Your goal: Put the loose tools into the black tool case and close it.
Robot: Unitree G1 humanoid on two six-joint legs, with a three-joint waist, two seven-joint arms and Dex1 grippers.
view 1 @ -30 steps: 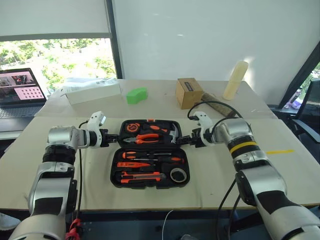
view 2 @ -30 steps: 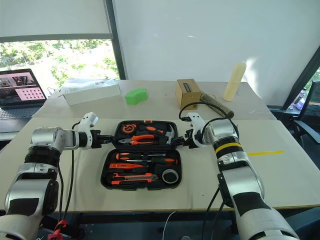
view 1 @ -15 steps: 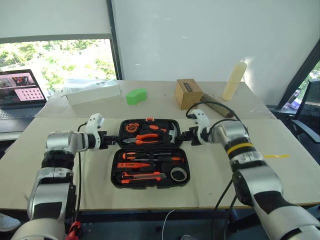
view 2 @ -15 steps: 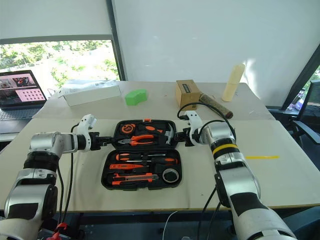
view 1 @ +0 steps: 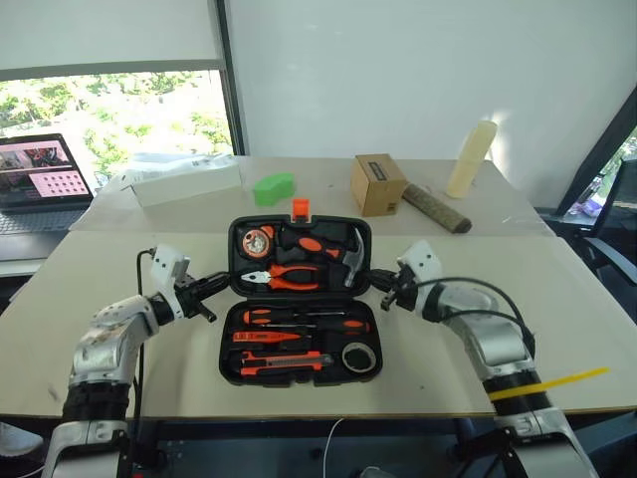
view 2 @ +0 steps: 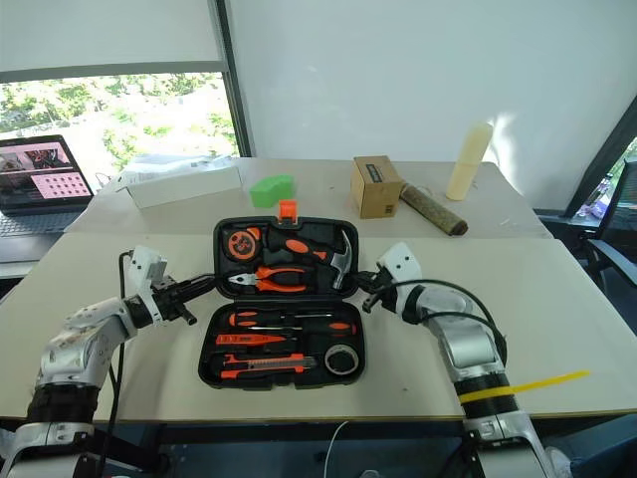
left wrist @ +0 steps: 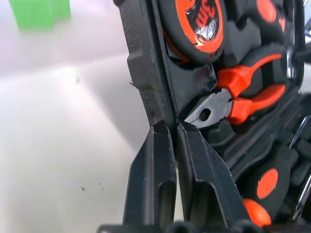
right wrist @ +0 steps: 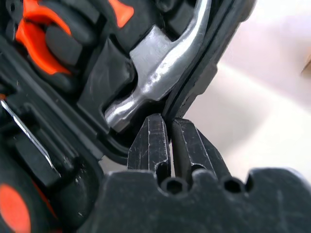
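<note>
The black tool case (view 1: 227, 349) lies open on the table in front of me. Its lower half holds two screwdrivers (view 1: 299, 319), a slim orange tool (view 1: 267, 339), an orange-black utility knife (view 1: 284, 360) and a black tape roll (view 1: 357, 357) in their slots. The lid (view 1: 239, 261), with pliers, a tape measure and a hammer, is tilted up, and its orange latch tab (view 1: 300, 208) stands at the far edge. My left gripper (left wrist: 169, 127) is shut on the lid's left rim. My right gripper (right wrist: 166, 119) is shut on the lid's right rim beside the hammer head.
Behind the case stand a small cardboard box (view 1: 377, 183), a green block (view 1: 273, 187), a long white box (view 1: 184, 182), a cream cylinder (view 1: 470, 159) and a brown log-like piece (view 1: 435, 208). A laptop (view 1: 40, 184) sits at the far left.
The lid has swung up from lying flat, so its latch tab now stands high. Both grippers have drawn back towards me and rolled with the lid's rims.
</note>
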